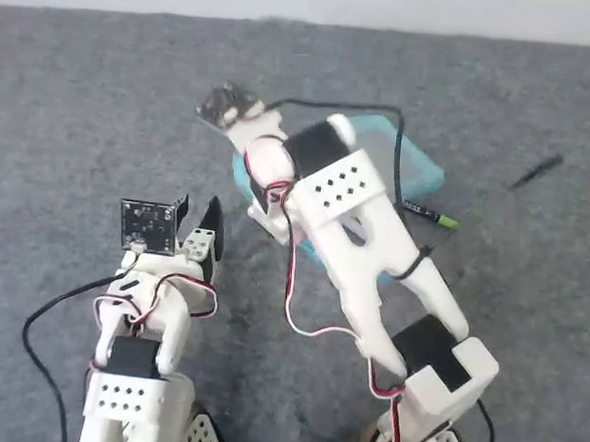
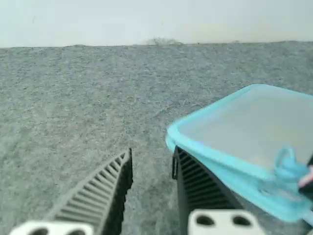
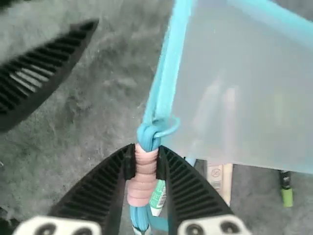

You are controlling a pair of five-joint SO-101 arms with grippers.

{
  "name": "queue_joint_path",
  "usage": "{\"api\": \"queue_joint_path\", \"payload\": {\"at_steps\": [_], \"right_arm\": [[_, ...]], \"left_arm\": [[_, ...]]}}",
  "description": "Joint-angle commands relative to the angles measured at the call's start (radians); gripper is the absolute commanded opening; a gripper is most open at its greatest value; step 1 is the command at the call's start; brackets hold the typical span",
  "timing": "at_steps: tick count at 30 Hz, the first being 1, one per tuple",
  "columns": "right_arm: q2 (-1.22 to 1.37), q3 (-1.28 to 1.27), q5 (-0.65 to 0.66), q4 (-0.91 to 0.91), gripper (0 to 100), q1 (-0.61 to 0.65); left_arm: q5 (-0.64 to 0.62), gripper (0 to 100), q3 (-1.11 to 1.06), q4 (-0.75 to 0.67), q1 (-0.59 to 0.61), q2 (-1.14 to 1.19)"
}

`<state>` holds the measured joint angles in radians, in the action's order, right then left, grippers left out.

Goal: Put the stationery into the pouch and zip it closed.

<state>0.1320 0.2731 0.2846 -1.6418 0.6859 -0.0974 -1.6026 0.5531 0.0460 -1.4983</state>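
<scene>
Toward the mat's (image 1: 82,98) middle, the right gripper (image 3: 145,152) pinches the zipper pull (image 3: 143,178); the limp pouch (image 3: 244,88) likely needs the open left gripper (image 2: 152,154) pinning its corner.

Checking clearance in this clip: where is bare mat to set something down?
Bare mat lies left of the pouch, beyond the left gripper, and along the far edge. Crowded around the pouch: right gripper on its zipper, pen beside.
</scene>
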Motion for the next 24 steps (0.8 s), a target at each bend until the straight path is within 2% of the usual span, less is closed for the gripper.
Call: {"api": "queue_joint_path", "payload": {"at_steps": [1,4,7,9,13,16,18,21,24], "right_arm": [[-0.199,-0.144,0.018,0.099,0.7,-0.044],[-0.371,-0.31,0.015,0.16,0.7,-0.105],[-0.561,-0.539,0.031,0.222,0.7,-0.18],[-0.679,-0.704,0.098,0.26,0.7,-0.263],[-0.846,-0.945,0.262,0.306,0.9,-0.547],[-0.883,-1.026,0.382,0.338,0.9,-0.817],[-0.877,-1.056,0.434,0.36,1.0,-0.944],[-0.852,-1.079,0.453,0.371,3.3,-1.084],[-0.82,-1.083,0.423,0.363,13.2,-1.155]], "left_arm": [[-0.008,13,0.068,-0.014,0.005,0.014],[-0.008,13,0.07,-0.026,0.04,0.014],[-0.012,13,0.07,-0.074,0.124,0.014],[-0.012,13,0.07,-0.089,0.164,0.014],[-0.012,13,0.07,-0.087,0.172,0.014],[-0.012,13,0.07,-0.086,0.172,0.014],[-0.014,13,0.07,-0.086,0.17,0.015],[-0.014,13,0.068,-0.086,0.17,0.018],[-0.014,13,0.065,-0.084,0.17,0.018]]}}
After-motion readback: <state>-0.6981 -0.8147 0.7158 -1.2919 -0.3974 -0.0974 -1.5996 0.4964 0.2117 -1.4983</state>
